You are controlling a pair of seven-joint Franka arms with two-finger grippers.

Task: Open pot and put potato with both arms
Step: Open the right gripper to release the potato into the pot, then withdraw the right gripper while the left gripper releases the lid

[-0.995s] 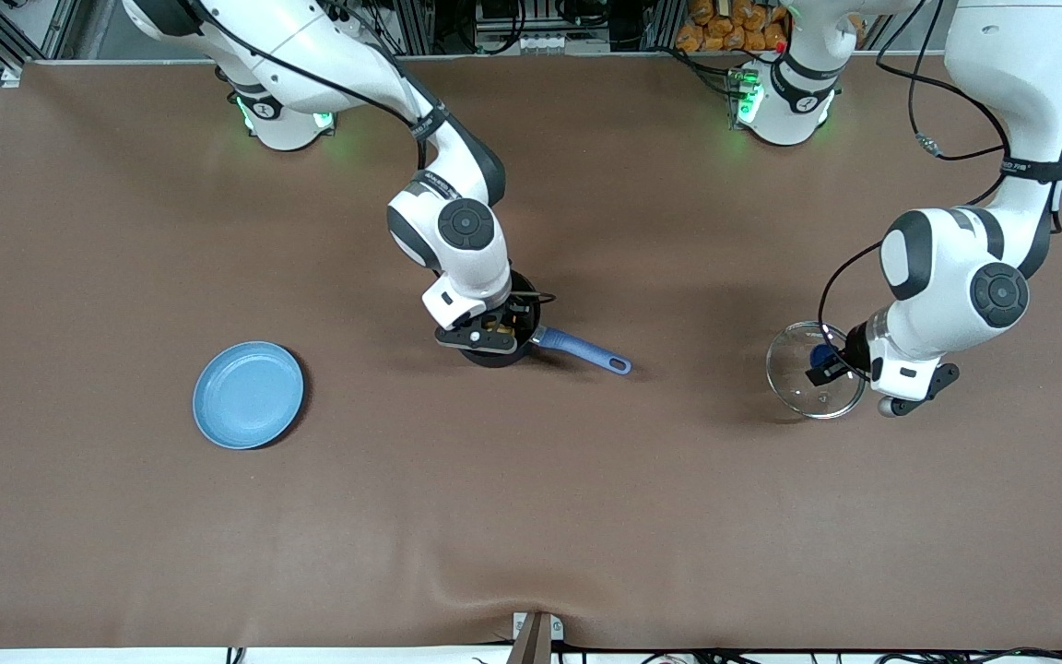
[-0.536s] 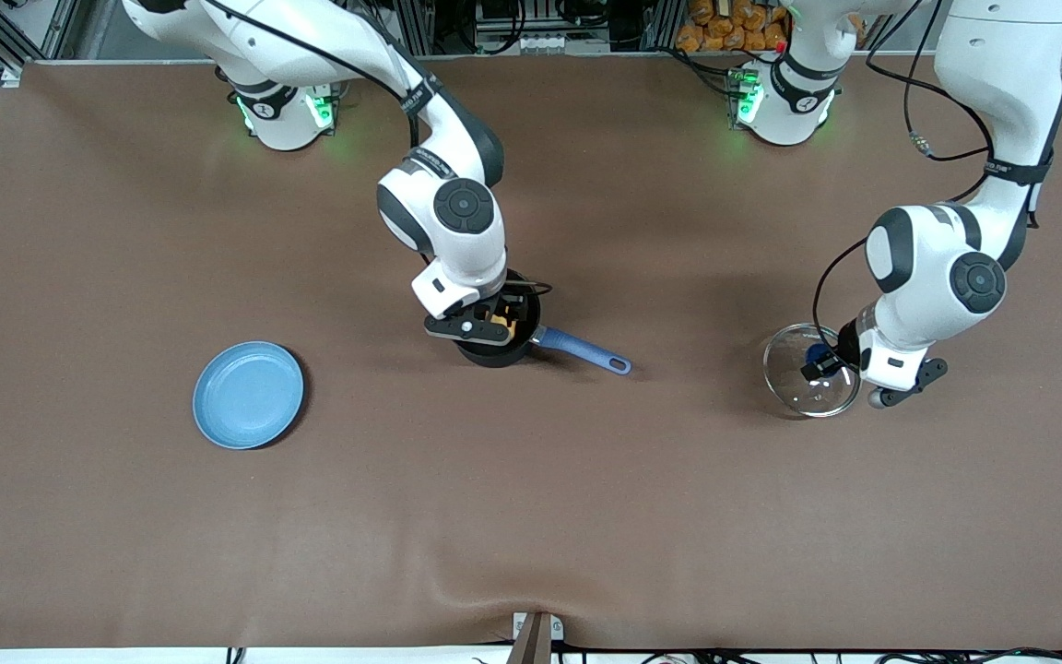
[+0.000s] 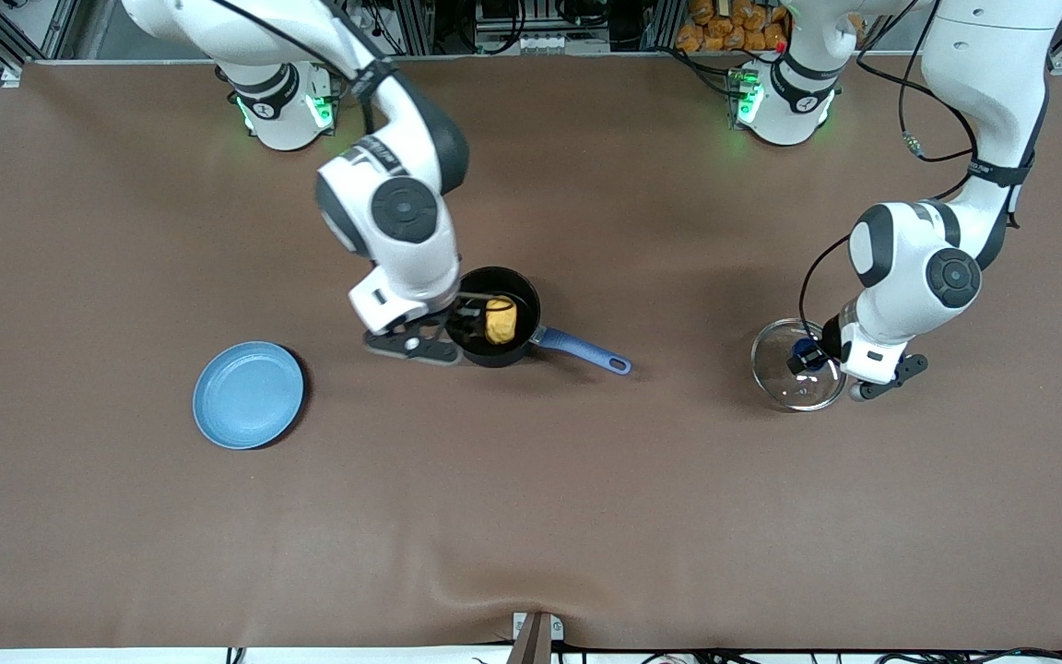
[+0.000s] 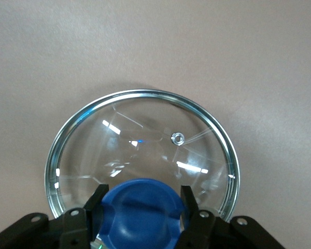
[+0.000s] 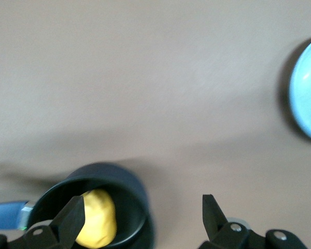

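- Potato (image 3: 499, 320), small oval yellow-orange lump, sits inside the small round black saucepan (image 3: 494, 329) w/ long blue handle (image 3: 582, 351); pot is mid-table, handle pointing toward the left arm's end. Drop-off looks done.
- Right gripper (image 3: 443, 334) hangs over the pot's rim on the side toward the flat light-blue plate (image 3: 248, 395); fingers spread wide & empty in the right wrist view (image 5: 140, 215), potato (image 5: 96, 218) visible between them down in the pot (image 5: 88, 207). Prob. spread because it has just let go.
- Clear glass lid (image 3: 796, 364) w/ blue knob (image 3: 804, 351) lies near the left arm's end of the table, well apart from the pot, so the opening is free for the potato.
- Left gripper (image 3: 817, 361) is at the lid; left wrist view shows fingers (image 4: 96, 205) either side of the blue knob (image 4: 142, 210), pinching it. Lid (image 4: 140, 155) seems to rest on or just over the brown table (image 3: 531, 507); can't tell which.
- Vs 1.0 s ago: right gripper was right over the pot w/ the potato hidden between its fingers; now it has swung off toward the plate & the potato shows bare. Left arm + lid have shifted slightly toward the pot. Plate, pot unmoved.
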